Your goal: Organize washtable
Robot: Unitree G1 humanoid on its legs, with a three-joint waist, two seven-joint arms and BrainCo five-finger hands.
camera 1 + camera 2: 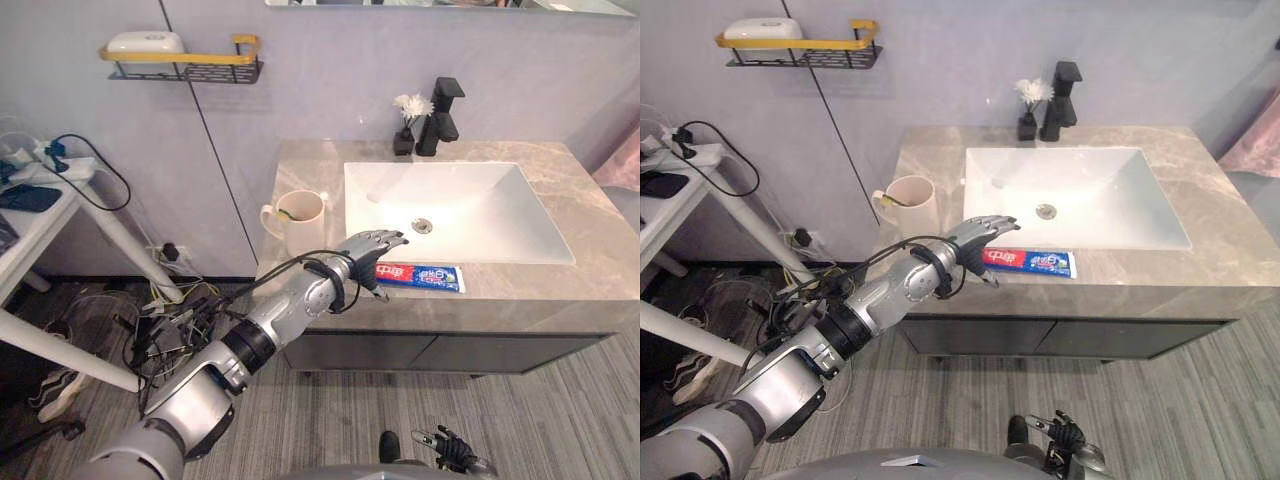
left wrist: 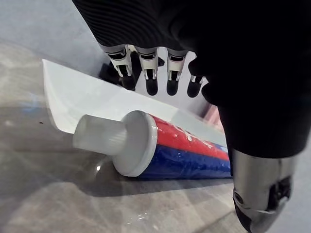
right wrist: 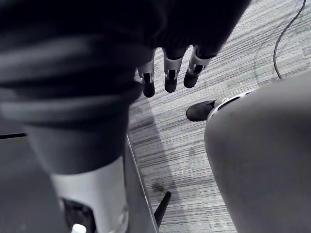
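Your left robot hand, fingers straight and spread, hovers over the toothpaste tube's cap end, apparently lining up a grasp. The tube lies on the worktop just before the sink. Your right robot hand hangs relaxed.

Print stands on the toothpaste tube, which lies on the surface in the lower middle of the frame, just before the sink. White characters sit on its red end and pale lettering on its blue end, both too small to make out. In the left wrist view the tube's red and blue side bears faint pale marks, not legible.
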